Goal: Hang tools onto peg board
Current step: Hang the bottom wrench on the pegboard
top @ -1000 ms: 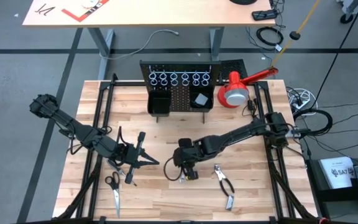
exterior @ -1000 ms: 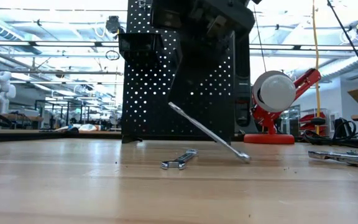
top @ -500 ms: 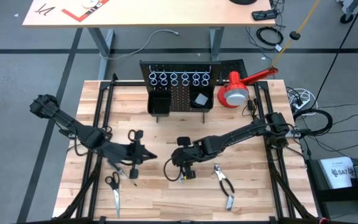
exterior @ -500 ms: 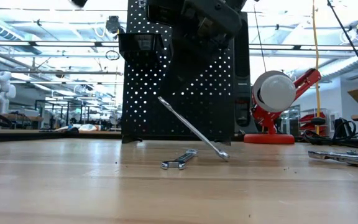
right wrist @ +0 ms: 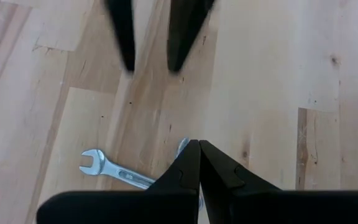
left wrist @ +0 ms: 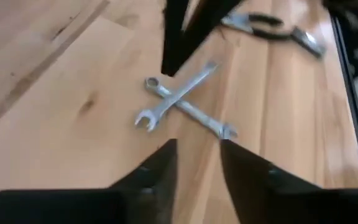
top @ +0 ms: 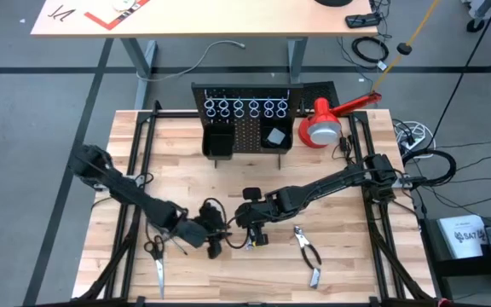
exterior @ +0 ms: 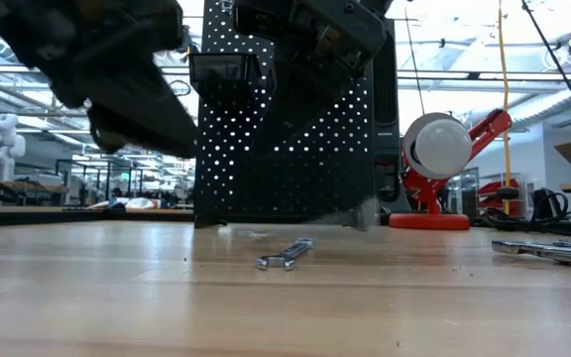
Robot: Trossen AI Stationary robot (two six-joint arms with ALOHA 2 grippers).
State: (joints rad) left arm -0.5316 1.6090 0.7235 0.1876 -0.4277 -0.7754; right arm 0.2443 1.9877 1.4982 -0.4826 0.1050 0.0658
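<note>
One of two silver wrenches [left wrist: 185, 102] lies on the wooden tabletop [top: 356, 256] — near the middle. Left gripper [left wrist: 197, 162] hovers beside them, jaws apart. Right gripper [right wrist: 199, 163] has jaws together over one wrench.

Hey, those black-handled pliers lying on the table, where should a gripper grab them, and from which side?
Probably from straight above, closing the jaws across both black handles just behind the pivot. The pliers lie flat on the table, clear of the other tools, so no side grip is on offer. The right gripper is the closer one.
</note>
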